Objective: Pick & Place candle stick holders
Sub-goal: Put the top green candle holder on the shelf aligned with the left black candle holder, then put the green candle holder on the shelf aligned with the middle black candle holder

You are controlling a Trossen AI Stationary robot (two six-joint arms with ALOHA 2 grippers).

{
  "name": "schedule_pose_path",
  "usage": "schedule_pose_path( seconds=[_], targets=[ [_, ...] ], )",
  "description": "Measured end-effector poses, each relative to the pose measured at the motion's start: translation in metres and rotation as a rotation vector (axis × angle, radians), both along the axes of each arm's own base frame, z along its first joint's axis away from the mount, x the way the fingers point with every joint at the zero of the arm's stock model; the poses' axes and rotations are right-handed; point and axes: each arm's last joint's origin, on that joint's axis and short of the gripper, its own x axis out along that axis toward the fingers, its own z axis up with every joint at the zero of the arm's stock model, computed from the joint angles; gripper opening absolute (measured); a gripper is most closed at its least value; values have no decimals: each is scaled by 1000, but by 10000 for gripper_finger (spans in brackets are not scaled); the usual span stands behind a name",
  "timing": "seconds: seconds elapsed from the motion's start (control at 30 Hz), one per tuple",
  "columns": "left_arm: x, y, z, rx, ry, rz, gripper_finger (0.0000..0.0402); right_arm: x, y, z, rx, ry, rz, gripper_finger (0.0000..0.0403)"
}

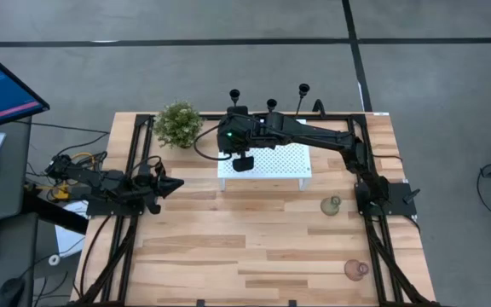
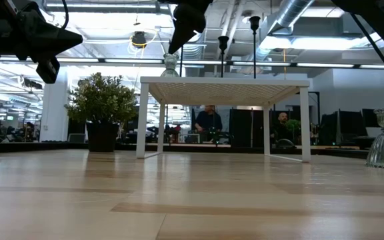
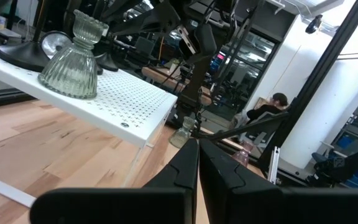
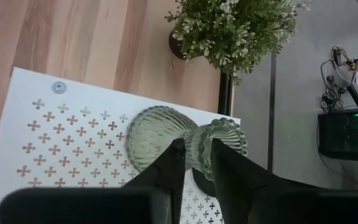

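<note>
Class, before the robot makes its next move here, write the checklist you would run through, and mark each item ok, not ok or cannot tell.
1. Pale green holder stands upright on the white stand: ok.
2. Its base is fully on the stand, though near the corner beside the plant: ok.
3. Right gripper is not yet clear of that holder, with its jaws only slightly apart and its tips still at the rim in the low view: not ok.
4. Left gripper waits at the table's left, jaws shut, out of the way: ok.
5. All small holders placed: not ok. The second green holder and the pink holder are on the table.
</note>
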Motion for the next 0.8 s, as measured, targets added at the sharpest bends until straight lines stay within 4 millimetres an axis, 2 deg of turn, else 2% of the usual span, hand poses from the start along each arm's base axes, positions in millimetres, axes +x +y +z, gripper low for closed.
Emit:
schedule_pose_path(
  seconds=[0.2,0.53,0.7,0.8],
  targets=[
    [0,0,0,0,0,0,12,0,0,0,16,0,4,96],
    [0,0,0,0,0,0,12,0,1,0,25,-5,-8,178],
    [0,0,0,0,0,0,12,-3,6,6,25,-20,-1,202],
    [0,0,0,0,0,0,12,-8,11,16,22,-42,11,206]
  ],
)
